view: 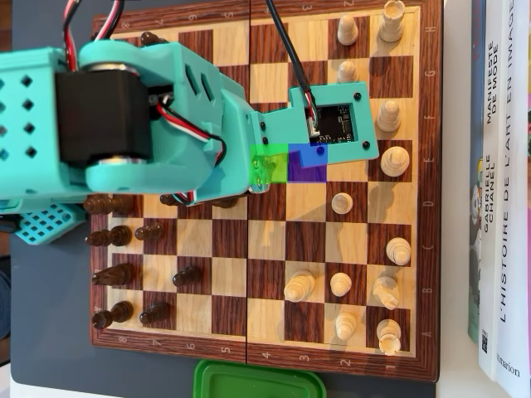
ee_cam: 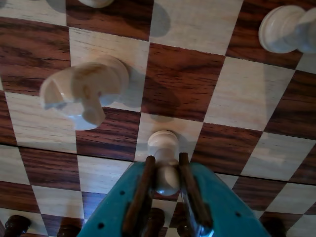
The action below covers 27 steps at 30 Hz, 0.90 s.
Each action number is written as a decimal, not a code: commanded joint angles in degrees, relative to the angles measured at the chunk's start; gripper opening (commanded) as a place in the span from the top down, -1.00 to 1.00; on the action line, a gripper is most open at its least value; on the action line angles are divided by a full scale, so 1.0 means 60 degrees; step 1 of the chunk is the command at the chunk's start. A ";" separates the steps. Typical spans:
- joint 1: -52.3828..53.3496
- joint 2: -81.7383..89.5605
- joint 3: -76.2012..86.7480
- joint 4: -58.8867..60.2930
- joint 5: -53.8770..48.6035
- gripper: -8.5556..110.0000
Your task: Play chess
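In the wrist view the claw [ee_cam: 167, 190] is closed on a white pawn [ee_cam: 164, 148], its two brown-padded fingers [ee_cam: 141, 192] pressed against the pawn's sides, with the pawn's round base sitting over a light square of the chessboard [ee_cam: 237, 94]; whether the base touches the board or hangs just above it cannot be told. A white knight [ee_cam: 81, 91] stands up and to the left of the held pawn, and another white piece [ee_cam: 284, 28] shows at the upper right, partly cut by the frame edge. Dark pieces [ee_cam: 15, 224] along the bottom edge are blurred and half hidden by the teal claw body. In the overhead view the teal arm [view: 166, 108] covers the upper left of the chessboard [view: 265, 249], hiding the claw and the held pawn; a green and a blue tinted square [view: 286, 162] show beside the wrist camera board. Books [view: 502, 191] lie right of the board on the table; spines read "GABRIELLE CHANEL", "MANIFESTE DE MODE" and "L'HISTOIRE D…", the last cut off.
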<state>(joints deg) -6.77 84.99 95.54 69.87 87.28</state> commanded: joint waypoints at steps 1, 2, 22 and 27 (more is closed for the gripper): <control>0.0088 0.0132 -0.0059 0.0015 -0.0059 0.84; 0.0059 0.0132 -0.0059 0.0015 -0.0059 0.84; 0.0146 0.0132 0.0337 -0.0044 -0.0894 0.84; 0.0146 0.0132 0.0308 -0.0088 -0.0908 0.84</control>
<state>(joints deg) -6.33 85.17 97.29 69.35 82.18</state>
